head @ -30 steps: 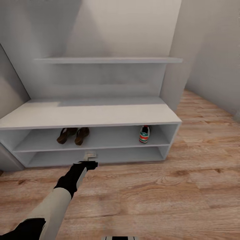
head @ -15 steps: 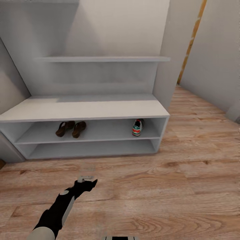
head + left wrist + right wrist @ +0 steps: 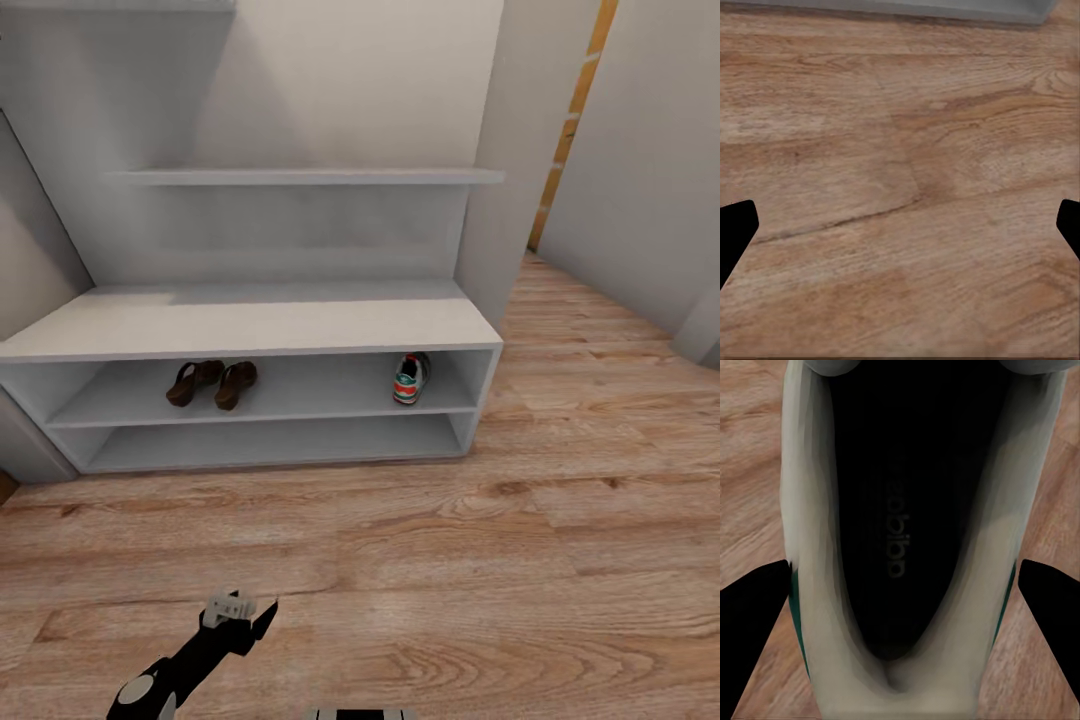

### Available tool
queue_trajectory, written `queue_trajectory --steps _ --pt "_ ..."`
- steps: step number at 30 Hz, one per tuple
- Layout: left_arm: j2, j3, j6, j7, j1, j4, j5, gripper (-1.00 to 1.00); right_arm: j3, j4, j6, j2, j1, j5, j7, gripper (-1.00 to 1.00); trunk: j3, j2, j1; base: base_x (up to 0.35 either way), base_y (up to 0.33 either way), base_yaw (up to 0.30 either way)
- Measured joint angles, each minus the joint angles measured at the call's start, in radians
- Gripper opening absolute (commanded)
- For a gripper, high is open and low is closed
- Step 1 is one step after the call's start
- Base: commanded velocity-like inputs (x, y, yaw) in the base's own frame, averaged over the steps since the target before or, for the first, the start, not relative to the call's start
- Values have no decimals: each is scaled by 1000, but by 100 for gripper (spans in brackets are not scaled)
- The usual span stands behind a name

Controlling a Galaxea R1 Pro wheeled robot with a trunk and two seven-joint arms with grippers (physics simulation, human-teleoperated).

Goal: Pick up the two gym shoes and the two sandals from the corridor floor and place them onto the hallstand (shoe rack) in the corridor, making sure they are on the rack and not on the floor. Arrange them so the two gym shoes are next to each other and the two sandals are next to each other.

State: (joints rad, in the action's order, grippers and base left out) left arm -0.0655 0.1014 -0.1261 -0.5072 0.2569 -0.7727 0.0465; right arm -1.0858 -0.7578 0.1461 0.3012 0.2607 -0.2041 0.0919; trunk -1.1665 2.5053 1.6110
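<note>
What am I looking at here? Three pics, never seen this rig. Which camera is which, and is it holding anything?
It's a simulated wheeled robot with two arms, driven remotely by a person.

The wide picture is from the head camera. It shows the hallstand, with two sandals side by side in its upper compartment and one gym shoe further right on the same shelf. The left gripper hangs low over the corridor floor.

The other two come from cameras near each gripper, looking along its fingers. In the left wrist view the dark fingertips sit wide apart over bare planks: open and empty.

The right wrist view looks down into the second gym shoe, between the right gripper's fingertips. Whether they are clamped on it is not clear.
</note>
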Motion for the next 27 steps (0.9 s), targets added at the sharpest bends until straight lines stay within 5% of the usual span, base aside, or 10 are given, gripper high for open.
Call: queue_trajectory --steps 10,27 --pt "0 2 -10 -3 -7 7 2 100 2 -5 1 -27 0 3 -2 -100 0 0 0 -13 30 0" --pt "0 2 -9 -2 -7 7 3 100 3 -6 2 -34 0 3 -4 -100 0 0 0 -163 258 0"
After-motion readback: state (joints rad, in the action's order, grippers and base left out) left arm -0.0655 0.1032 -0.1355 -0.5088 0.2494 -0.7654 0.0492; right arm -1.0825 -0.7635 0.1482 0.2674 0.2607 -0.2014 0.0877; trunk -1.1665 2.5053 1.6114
